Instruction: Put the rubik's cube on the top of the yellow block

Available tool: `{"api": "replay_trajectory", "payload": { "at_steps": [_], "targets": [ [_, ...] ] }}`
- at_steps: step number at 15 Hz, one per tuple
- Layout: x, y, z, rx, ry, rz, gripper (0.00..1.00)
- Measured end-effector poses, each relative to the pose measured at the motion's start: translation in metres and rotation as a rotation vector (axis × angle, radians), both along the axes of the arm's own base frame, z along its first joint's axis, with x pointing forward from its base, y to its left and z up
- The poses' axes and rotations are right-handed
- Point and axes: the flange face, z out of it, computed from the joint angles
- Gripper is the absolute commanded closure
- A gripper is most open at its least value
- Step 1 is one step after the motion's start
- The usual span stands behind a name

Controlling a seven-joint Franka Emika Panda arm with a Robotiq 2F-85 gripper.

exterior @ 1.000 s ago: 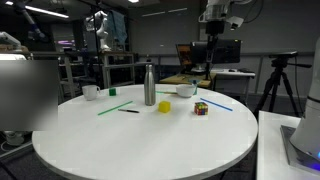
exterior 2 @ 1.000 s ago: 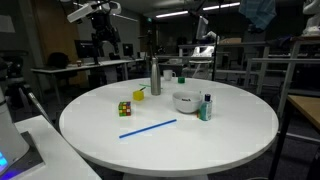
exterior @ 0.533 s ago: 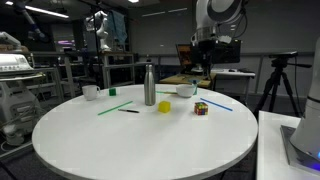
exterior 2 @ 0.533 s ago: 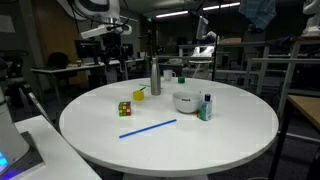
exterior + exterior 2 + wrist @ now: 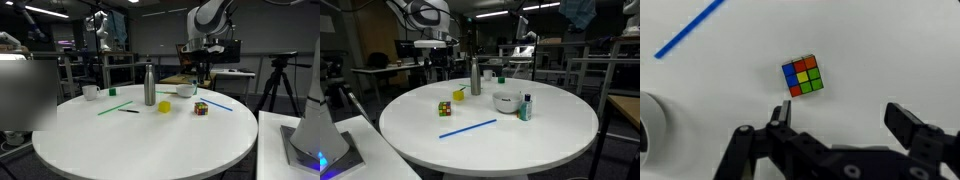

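Observation:
The rubik's cube (image 5: 201,108) lies on the round white table, also seen in an exterior view (image 5: 445,108) and in the wrist view (image 5: 802,76). The yellow block (image 5: 164,106) sits beside the steel bottle, a short way from the cube, and shows in an exterior view (image 5: 460,95); it is out of the wrist view. My gripper (image 5: 843,125) is open and empty, high above the table (image 5: 203,58), with the cube just beyond its fingertips in the wrist view.
A steel bottle (image 5: 150,85) stands mid-table. A white bowl (image 5: 506,101), a small bottle (image 5: 526,107), a blue straw (image 5: 468,128), a green straw (image 5: 113,107), a white cup (image 5: 90,92) and a small green block (image 5: 113,90) are on the table (image 5: 140,140).
The arm has swung in and come lower over the cube's side of the table. The objects on the table have not moved.

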Motion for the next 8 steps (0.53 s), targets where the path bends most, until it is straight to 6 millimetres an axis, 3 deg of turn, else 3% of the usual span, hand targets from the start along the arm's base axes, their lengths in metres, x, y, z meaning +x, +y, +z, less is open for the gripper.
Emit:
{"api": "replay_trajectory", "payload": {
  "at_steps": [8],
  "targets": [
    [-0.003, -0.011, -0.018, 0.080, 0.032, 0.327, 0.00]
  ]
}}
